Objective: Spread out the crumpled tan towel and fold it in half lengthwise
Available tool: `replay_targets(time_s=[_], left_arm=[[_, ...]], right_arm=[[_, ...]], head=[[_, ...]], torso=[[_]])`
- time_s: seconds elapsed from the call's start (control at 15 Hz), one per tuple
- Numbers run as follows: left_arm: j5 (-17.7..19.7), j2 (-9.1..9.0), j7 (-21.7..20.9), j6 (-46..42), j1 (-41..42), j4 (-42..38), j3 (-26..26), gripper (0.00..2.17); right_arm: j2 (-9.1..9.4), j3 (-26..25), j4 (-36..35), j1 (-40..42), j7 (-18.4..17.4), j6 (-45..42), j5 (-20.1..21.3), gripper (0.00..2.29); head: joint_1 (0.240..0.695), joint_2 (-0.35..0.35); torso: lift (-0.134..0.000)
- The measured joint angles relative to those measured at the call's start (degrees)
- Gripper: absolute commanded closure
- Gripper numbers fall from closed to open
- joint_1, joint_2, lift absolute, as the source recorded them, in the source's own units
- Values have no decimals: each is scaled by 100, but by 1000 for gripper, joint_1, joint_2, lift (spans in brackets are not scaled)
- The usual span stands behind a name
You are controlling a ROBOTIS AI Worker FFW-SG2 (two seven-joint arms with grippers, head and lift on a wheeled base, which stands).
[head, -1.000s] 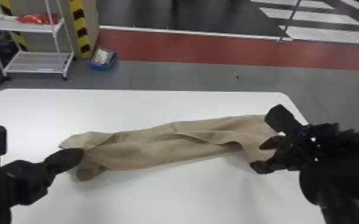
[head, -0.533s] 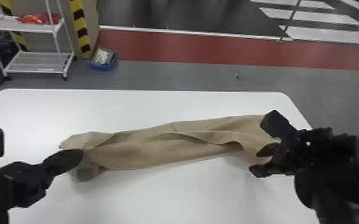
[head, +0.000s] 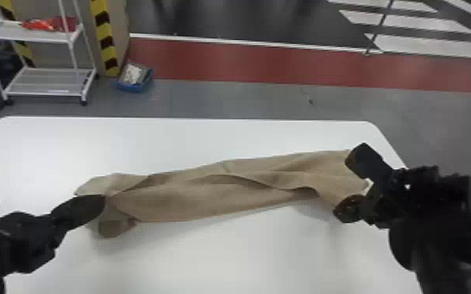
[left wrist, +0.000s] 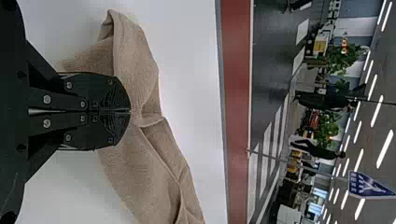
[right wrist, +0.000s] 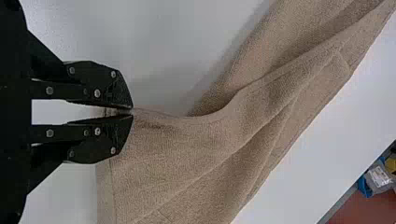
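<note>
- Right pincer (right wrist: pixel 132 112) has drawn its fingers together since the earlier frame; they now pinch the tan towel's edge toward the worktop's (head: pixel 246 258) right side.
- Left pincer (left wrist: pixel 130 111), toward the worktop's left side, is closed on the towel (head: pixel 207 199).
- Towel lies across the worktop's middle as a long, rumpled band.
- Spreading seems in hand; next calls for lifting both grips together and opening the folds before halving.

White shelf cart (head: pixel 51 81); red floor strip (head: pixel 246 62); grey floor (head: pixel 227 99).
</note>
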Motion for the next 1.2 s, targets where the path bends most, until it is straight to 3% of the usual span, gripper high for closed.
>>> replay_targets(time_s=[0.33,0.47,0.67,0.8,1.0,1.07,1.13,1.2], left_arm=[[0,0,-209,3,0,-29,25,1247],[0,0,-399,15,-2,-45,53,1072],[-9,0,-549,17,-21,-51,6,1038],[-25,0,-545,15,-31,-20,-64,799],[-60,0,-670,5,-25,28,-108,799],[-65,0,-675,-2,-20,51,-107,869],[-67,0,-691,-16,-14,68,-95,1197],[-83,0,-695,-79,1,82,-85,1204]], right_arm=[[-40,-429,-344,61,0,-209,-297,1180],[-148,-877,-707,60,0,-246,-660,1180],[-364,-1419,-918,12,0,-250,-975,1180],[-405,-1597,-925,99,0,-357,-1025,1180],[-405,-1689,-836,222,0,-585,-1009,1180],[-403,-1709,-779,251,0,-710,-969,1180],[-398,-1744,-728,286,0,-831,-935,1180],[-394,-1789,-690,330,0,-933,-906,1180]], head=[[695,-187],[695,-210],[695,-274],[695,-295],[695,-319],[695,-321],[695,-324],[695,-327]], torso=[[-125],[-125],[-125],[-125],[-125],[-125],[-125],[-125]])
